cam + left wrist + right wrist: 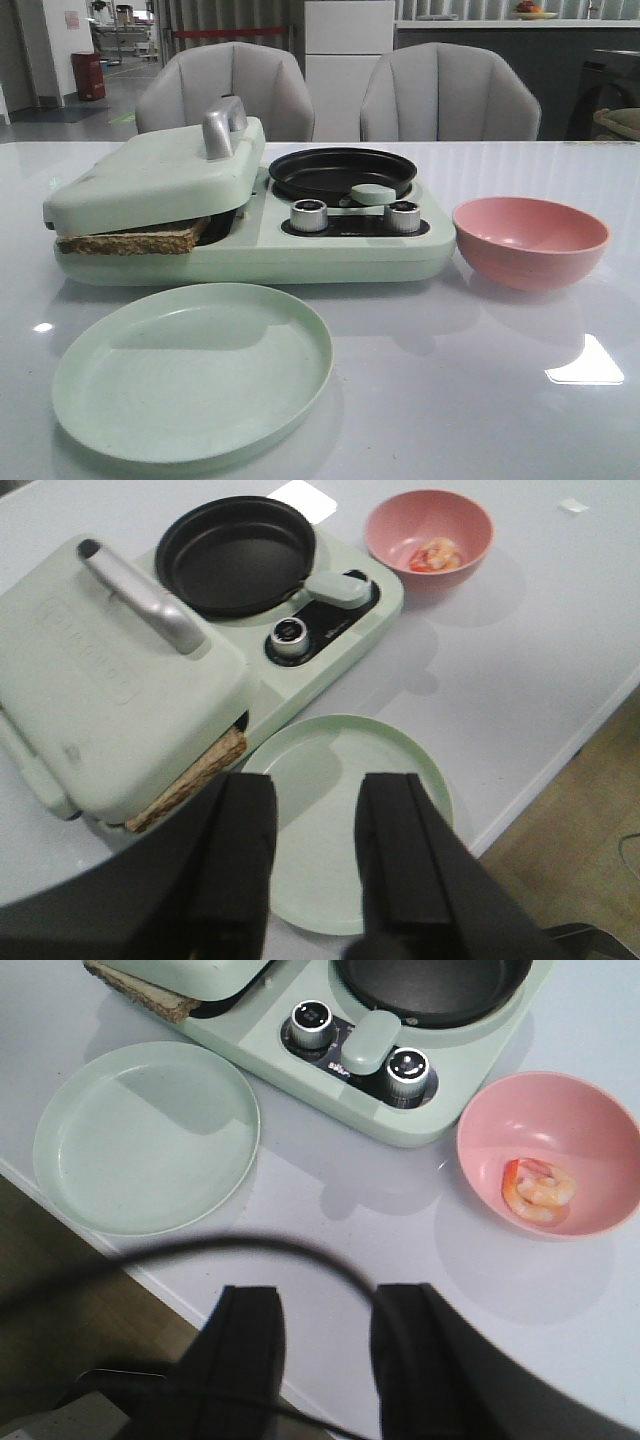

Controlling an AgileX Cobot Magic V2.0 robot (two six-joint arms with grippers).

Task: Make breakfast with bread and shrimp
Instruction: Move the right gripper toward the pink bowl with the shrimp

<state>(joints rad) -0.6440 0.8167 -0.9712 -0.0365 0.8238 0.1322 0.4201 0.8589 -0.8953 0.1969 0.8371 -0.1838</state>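
Observation:
The bread lies in the sandwich press of the pale green breakfast maker, under its lowered lid; only the brown crust edge shows, also in the left wrist view and the right wrist view. The shrimp lie in the pink bowl, and show in the left wrist view. My left gripper is open and empty, high over the green plate. My right gripper is open and empty above the table's front edge. Neither gripper shows in the front view.
A black frying pan sits on the maker's right half, behind two silver knobs. The empty green plate lies in front of the maker. The pink bowl stands at the right. Two grey chairs stand behind the table.

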